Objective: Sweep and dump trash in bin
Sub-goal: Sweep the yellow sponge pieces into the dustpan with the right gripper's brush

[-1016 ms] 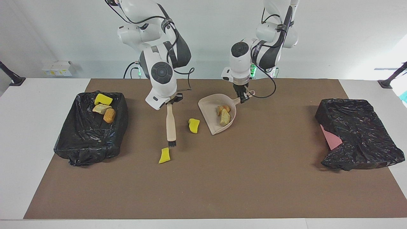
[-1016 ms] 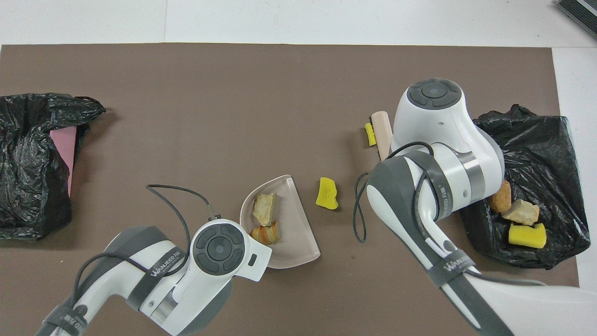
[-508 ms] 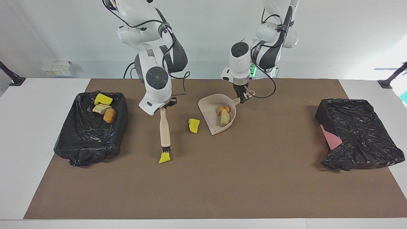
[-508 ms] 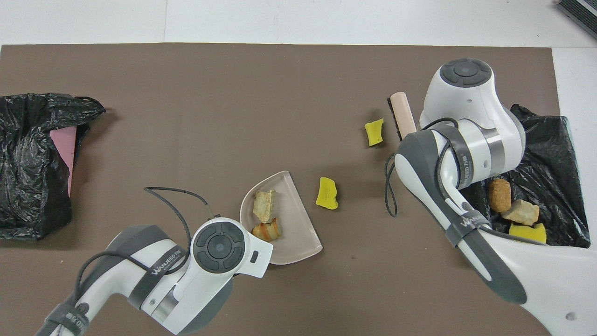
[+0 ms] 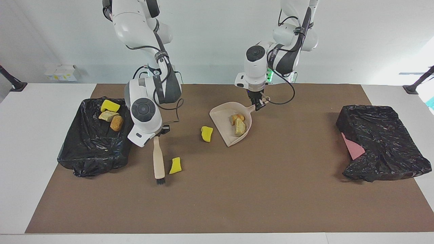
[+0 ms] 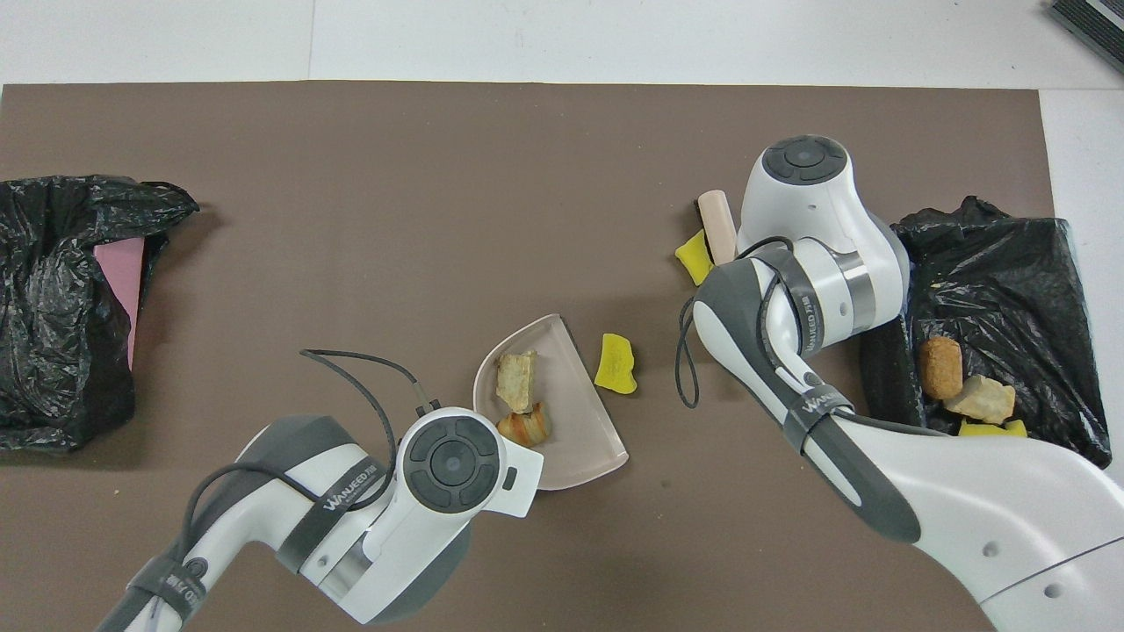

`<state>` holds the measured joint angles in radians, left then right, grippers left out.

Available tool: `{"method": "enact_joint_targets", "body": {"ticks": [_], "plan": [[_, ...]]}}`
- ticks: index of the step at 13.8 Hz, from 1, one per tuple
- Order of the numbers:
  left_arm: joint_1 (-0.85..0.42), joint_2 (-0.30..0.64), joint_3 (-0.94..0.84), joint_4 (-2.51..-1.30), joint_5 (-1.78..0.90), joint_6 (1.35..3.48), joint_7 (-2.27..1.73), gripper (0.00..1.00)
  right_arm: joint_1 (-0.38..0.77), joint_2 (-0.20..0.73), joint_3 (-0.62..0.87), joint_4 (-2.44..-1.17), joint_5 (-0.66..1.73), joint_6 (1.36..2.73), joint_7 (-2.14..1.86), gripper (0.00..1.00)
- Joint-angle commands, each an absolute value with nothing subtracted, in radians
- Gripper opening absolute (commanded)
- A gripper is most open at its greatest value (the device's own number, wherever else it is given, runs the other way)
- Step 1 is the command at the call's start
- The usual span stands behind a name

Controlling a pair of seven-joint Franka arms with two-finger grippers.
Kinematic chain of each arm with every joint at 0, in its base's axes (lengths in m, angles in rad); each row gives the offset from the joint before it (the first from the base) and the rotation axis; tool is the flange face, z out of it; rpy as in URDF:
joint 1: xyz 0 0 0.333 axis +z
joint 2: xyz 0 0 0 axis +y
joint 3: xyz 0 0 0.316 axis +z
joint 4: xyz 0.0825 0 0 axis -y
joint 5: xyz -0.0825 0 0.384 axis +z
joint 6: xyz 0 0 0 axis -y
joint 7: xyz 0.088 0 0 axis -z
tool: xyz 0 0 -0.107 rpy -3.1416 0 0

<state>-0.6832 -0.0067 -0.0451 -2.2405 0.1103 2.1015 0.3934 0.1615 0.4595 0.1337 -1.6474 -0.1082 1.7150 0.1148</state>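
The right gripper is clamped on the end of a pale wooden hand brush with black bristles. The brush is held nearly level over the brown mat, its bristles down at the mat, just beside a bright yellow spongy chunk that lies farther from the robots than anything else on the mat. In the overhead view that chunk peeks out next to the brush handle, partly under the right arm.

The left gripper is closed tight on the handle of a beige plastic dustpan, which sits near the middle of the table with its open edge turned toward the right arm's end. Two tan-to-orange bread-like lumps lie inside the pan, touching each other. A second yellow spongy chunk rests on the mat just beside the pan's open edge, apart from it, between the pan and the brush.

At the right arm's end stands a bin lined with a black plastic bag. In it lie a third yellow chunk and two more bread-like lumps, all close together in the part nearest the robots. At the left arm's end stands a second black-bagged bin, with a patch of pink side showing where the bag has slipped.
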Motion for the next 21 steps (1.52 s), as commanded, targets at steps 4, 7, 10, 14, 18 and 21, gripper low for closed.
{"method": "enact_joint_targets", "body": {"ticks": [4, 7, 10, 14, 18, 21], "plan": [[-0.719, 0.038, -0.035, -2.183, 0.088, 2.091, 0.362, 0.00, 0.242, 0.404, 0.138, -1.713, 0.041, 1.609, 0.133, 0.00], [-0.719, 0.038, -0.035, -2.183, 0.075, 2.095, 0.361, 0.00, 0.311, 0.318, 0.143, -1.866, 0.089, 1.618, 0.127, 0.00], [-0.719, 0.041, -0.035, -2.183, 0.071, 2.097, 0.360, 0.00, 0.387, 0.276, 0.144, -1.902, 0.139, 1.551, 0.135, 0.00], [-0.718, 0.043, -0.034, -2.187, 0.071, 2.131, 0.370, 0.00, 0.379, 0.265, 0.141, -1.849, 0.212, 1.525, 0.133, 0.00], [-0.700, 0.028, -0.032, -2.236, 0.071, 2.204, 0.448, 0.00, 0.310, 0.183, 0.132, -1.845, 0.213, 1.470, 0.133, 0.00], [-0.655, 0.017, -0.034, -2.278, 0.071, 2.276, 0.524, 0.00, 0.302, 0.156, 0.132, -1.845, 0.204, 1.434, 0.188, 0.00]]}}
